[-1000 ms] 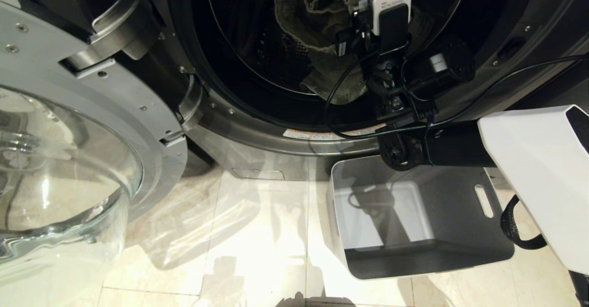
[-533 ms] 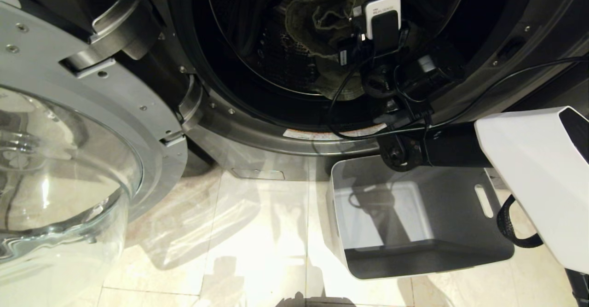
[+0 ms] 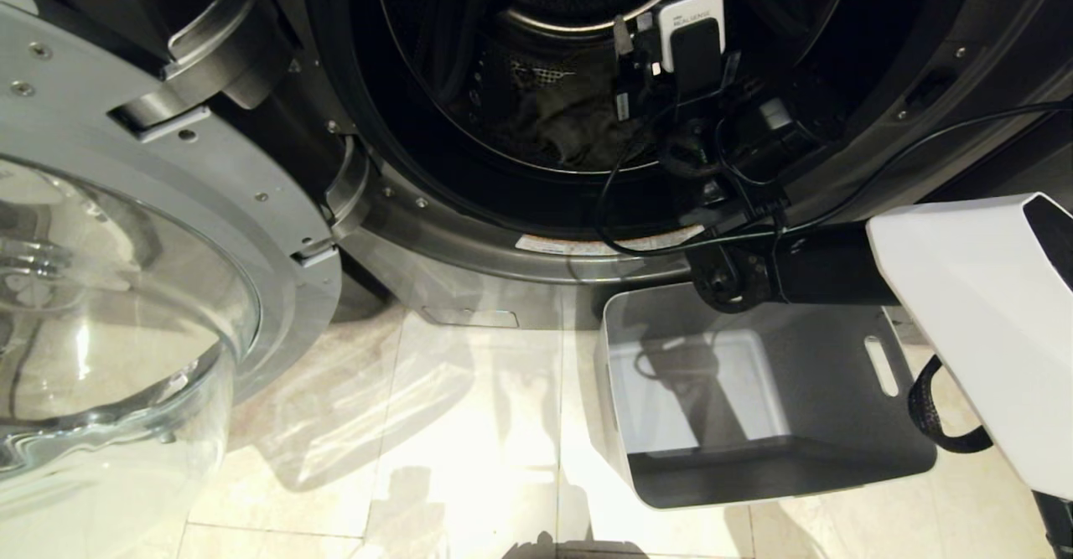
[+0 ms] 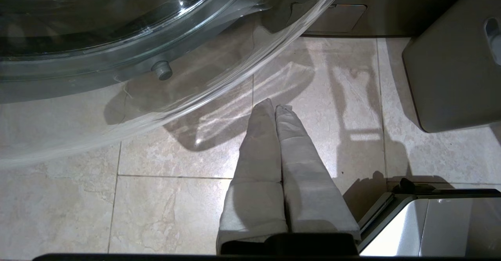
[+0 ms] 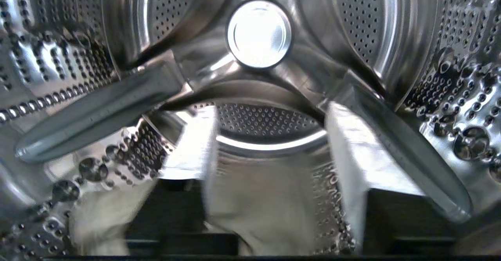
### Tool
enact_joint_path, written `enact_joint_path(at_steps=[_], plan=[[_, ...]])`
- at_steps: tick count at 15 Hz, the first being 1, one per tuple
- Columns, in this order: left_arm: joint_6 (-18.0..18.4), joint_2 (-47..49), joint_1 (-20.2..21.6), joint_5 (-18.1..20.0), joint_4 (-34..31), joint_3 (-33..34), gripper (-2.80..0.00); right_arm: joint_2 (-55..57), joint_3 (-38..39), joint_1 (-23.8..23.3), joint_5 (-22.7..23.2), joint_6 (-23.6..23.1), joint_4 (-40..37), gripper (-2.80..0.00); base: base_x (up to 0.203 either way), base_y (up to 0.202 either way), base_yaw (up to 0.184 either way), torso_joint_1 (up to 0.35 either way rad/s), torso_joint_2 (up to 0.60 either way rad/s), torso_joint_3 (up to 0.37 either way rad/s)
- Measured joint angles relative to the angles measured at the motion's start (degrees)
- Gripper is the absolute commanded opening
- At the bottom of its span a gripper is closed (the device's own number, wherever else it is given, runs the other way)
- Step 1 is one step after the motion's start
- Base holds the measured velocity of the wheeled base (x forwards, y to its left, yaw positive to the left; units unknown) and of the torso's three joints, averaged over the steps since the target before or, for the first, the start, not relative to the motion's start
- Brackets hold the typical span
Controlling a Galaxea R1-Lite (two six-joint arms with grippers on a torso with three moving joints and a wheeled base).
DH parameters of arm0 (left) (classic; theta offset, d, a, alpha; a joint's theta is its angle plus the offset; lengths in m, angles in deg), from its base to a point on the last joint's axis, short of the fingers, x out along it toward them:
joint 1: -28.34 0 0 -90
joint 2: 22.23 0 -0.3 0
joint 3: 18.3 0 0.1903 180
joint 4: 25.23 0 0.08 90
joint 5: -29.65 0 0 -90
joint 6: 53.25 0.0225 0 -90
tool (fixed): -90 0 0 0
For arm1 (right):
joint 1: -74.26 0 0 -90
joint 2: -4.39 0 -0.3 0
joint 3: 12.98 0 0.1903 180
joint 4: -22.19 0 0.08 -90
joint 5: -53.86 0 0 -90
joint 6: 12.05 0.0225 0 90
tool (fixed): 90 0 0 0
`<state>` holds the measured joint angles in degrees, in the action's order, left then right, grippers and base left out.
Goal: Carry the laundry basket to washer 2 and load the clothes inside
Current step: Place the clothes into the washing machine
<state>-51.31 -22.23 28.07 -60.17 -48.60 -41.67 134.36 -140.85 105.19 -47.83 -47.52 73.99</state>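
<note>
My right arm reaches through the washer's round opening (image 3: 469, 232) into the steel drum (image 5: 258, 34). Its wrist camera (image 3: 689, 35) hides most of the fingers in the head view. In the right wrist view the right gripper (image 5: 270, 147) is open, and the pale, blurred clothes (image 5: 254, 206) lie loose below and between its fingers. The head view shows the clothes (image 3: 578, 119) as a dark crumpled heap on the drum's bottom. The grey laundry basket (image 3: 838, 358) stands on the floor under the arm with nothing in it. My left gripper (image 4: 275, 106) is shut and empty above the tiles.
The washer's glass door (image 3: 109, 316) stands swung open at the left and bulges over the floor (image 4: 117, 57). Black cables (image 3: 620, 207) hang from the right wrist over the door rim. The basket's outer wall (image 4: 450, 77) is to the side of the left gripper.
The right gripper has opened and let go of the clothes, which dropped from beside the wrist to the drum's bottom. The wrist shifted slightly deeper. Left arm and basket are unmoved.
</note>
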Motion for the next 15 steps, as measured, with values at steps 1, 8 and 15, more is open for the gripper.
enact_joint_path(at_steps=[1,8,15], plan=[[0.0,0.0,0.0,0.0,0.0,0.0,-2.80,-0.1,0.0,0.1,0.1,0.1,0.0,0.00,0.000,0.000,0.000,0.000,0.00,0.000],[0.0,0.0,0.0,0.0,0.0,0.0,-2.80,-4.9,8.0,4.3,0.5,5.2,-2.0,0.00,0.000,0.000,0.000,0.000,0.00,0.000],[0.0,0.0,0.0,0.0,0.0,0.0,-2.80,-20.8,31.8,8.5,1.2,16.4,-13.1,-2.80,0.000,0.000,0.000,0.000,0.00,0.000]])
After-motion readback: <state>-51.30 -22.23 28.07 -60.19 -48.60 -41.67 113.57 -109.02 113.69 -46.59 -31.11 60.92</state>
